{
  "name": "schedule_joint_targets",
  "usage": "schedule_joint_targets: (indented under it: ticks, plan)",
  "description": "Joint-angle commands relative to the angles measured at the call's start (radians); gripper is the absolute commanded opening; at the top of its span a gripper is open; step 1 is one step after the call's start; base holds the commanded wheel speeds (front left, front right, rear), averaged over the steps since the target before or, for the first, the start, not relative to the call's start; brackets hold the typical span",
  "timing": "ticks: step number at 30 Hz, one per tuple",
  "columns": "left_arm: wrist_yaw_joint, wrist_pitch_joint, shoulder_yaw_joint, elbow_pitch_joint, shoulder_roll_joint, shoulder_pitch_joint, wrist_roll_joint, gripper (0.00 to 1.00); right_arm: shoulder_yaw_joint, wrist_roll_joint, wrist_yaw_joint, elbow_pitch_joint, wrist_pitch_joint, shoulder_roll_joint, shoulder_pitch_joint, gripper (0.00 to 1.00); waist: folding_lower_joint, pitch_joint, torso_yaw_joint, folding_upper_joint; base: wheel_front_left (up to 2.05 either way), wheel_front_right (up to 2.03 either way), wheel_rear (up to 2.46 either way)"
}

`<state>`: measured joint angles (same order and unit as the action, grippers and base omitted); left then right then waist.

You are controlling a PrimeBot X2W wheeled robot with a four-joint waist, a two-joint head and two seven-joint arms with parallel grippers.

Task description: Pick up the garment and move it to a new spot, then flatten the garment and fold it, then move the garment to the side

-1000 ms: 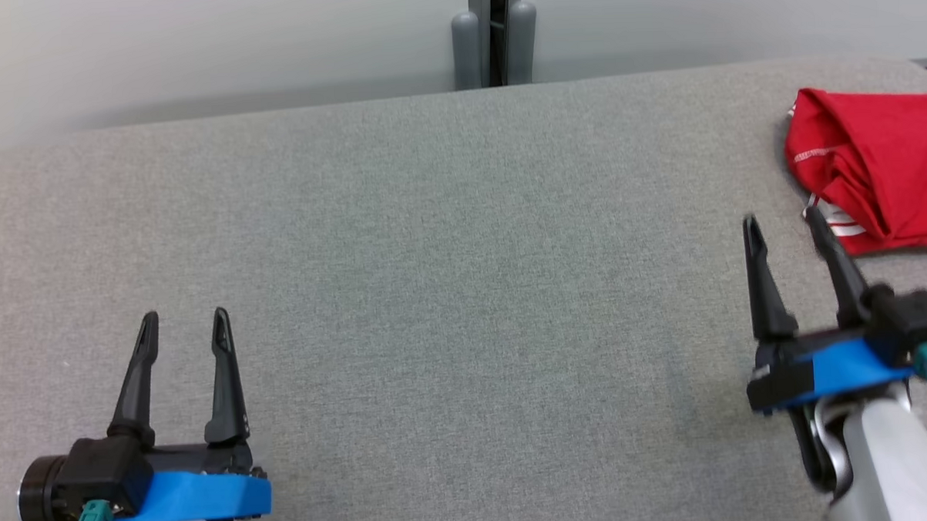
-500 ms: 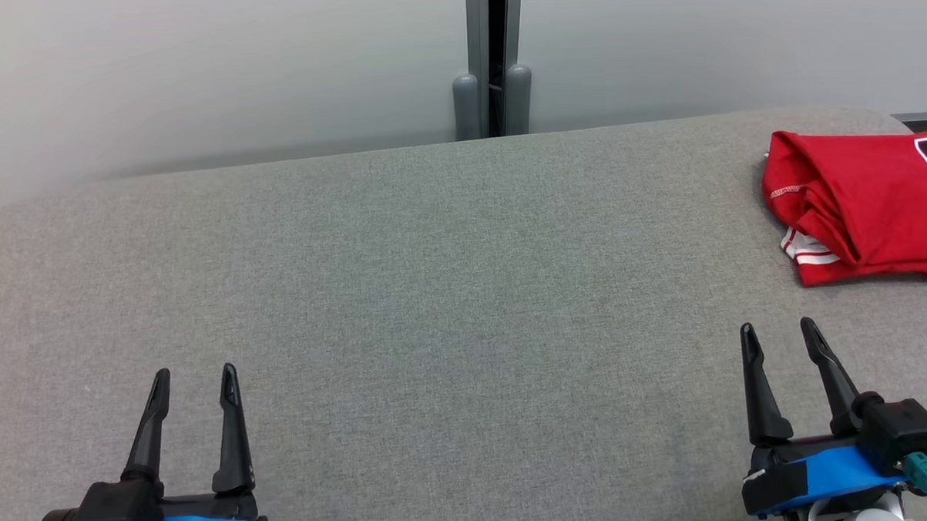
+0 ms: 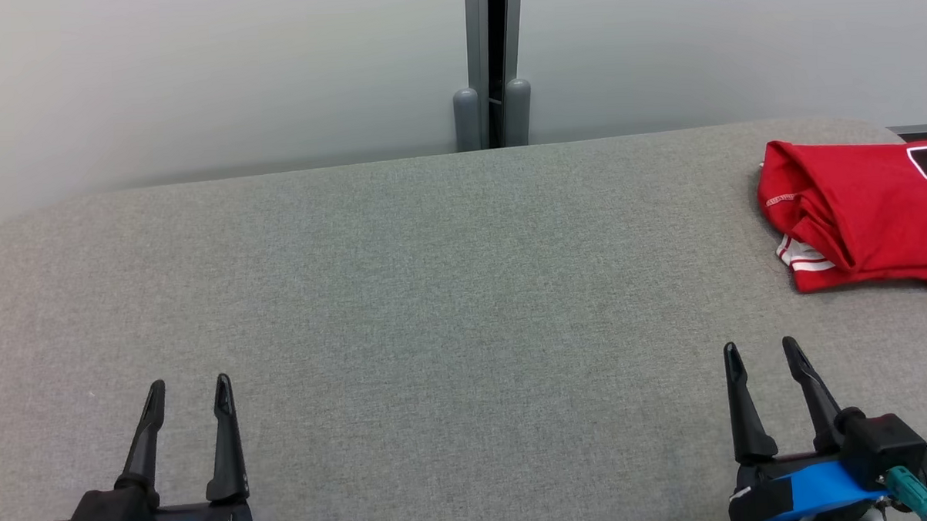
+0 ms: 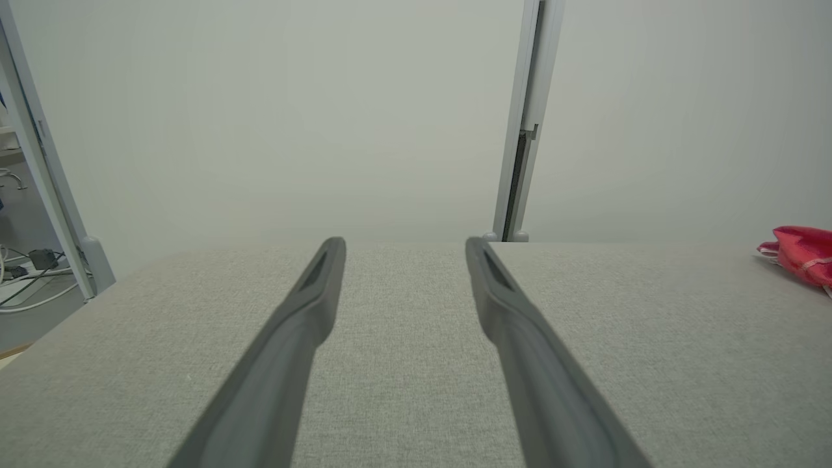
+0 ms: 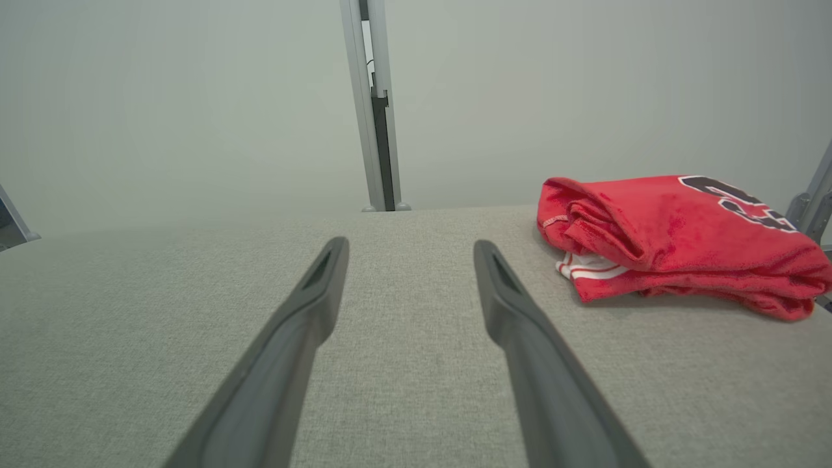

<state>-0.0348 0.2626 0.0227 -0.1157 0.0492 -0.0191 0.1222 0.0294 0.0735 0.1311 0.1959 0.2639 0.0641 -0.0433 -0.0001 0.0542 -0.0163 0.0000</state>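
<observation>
While our left gripper (image 3: 189, 383) is sitting at the lower left of the head view with its fingers spread and nothing between them, our right gripper (image 3: 760, 346) is sitting at the lower right, likewise spread and empty. Both are hanging over the bare grey padded surface (image 3: 434, 292). Farther off, at the upper right, the red garment (image 3: 863, 216) is lying in a folded bundle near the surface's edge, well apart from both grippers. We are judging the fold and the set-aside as done, so we are aiming to hold both arms low and clear, avoiding any sweep toward the cloth that could drag a layer loose.
</observation>
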Motion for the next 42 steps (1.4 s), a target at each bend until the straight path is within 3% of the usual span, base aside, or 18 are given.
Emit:
schedule_joint_targets:
  ticks: [1,2,5,23,42]
  plan:
    - [0.001,0.003,0.01,0.004,0.003,0.008,0.007,1.0,-0.004,0.005,-0.001,0.002,0.0,-0.005,0.008,1.0,0.0001,0.001,-0.001,0.0,0.0,0.0,0.0]
    - [-0.001,0.0,0.005,-0.001,0.0,0.0,0.005,0.0,-0.003,0.001,0.0,0.003,0.0,-0.001,0.0,0.0,0.0001,0.001,-0.001,0.0,0.0,0.0,0.0]
    - [-0.001,-0.007,0.004,-0.031,-0.006,0.005,0.01,0.0,-0.002,0.005,0.0,0.03,-0.002,-0.001,0.003,0.0,0.0002,0.0,-0.001,0.0,0.0,0.0,0.0]
    - [-0.023,-0.095,0.025,-0.054,-0.003,-0.02,0.358,0.0,0.02,0.364,0.0,0.033,-0.091,-0.004,-0.015,0.0,0.0002,-0.007,0.001,0.0,0.0,0.0,0.0]
    - [-0.043,-0.168,0.043,-0.072,-0.001,-0.04,0.653,0.0,0.037,0.671,0.0,0.036,-0.166,-0.007,-0.031,0.0,0.0002,-0.015,0.004,0.0,0.0,0.0,0.0]
